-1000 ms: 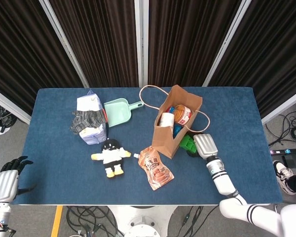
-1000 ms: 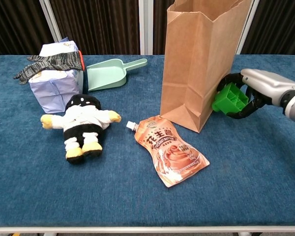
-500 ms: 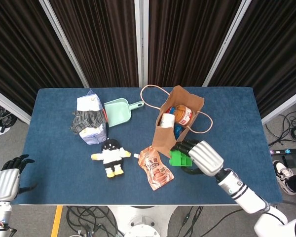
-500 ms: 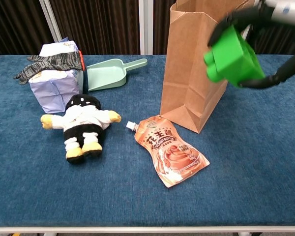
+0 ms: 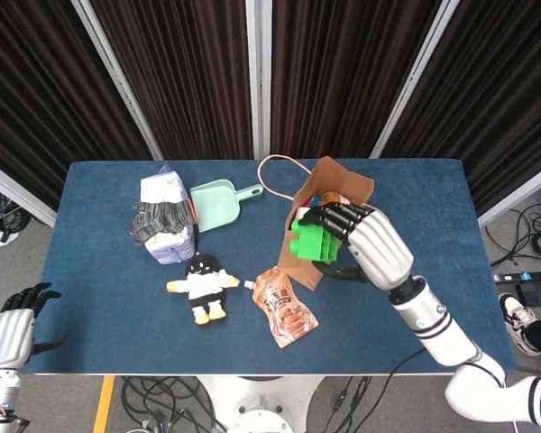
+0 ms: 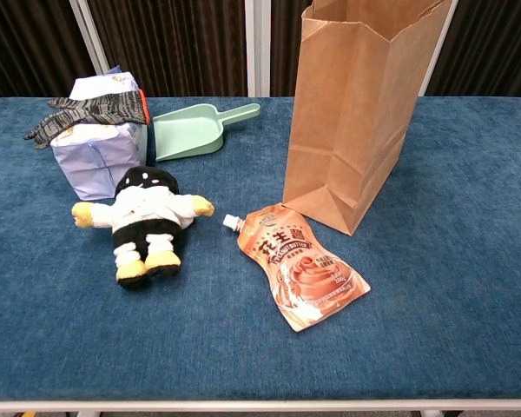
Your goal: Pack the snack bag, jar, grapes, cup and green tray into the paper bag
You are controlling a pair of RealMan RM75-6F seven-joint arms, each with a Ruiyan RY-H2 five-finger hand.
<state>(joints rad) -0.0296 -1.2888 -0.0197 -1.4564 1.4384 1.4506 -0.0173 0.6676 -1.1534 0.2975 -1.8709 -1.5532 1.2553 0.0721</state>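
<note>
The right hand has risen, gripping the green tray over the paper bag.

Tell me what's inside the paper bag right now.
From the head view, the right hand holding the green tray covers most of the paper bag mouth. Only slivers of something white, blue, red and orange show at the rim. The rest is hidden; the chest view shows only the bag's outside.

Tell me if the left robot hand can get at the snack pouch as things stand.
Probably not yet: the left robot hand hangs off the table's near-left corner, far from the pouch. Only the doll lies partly between.
</note>
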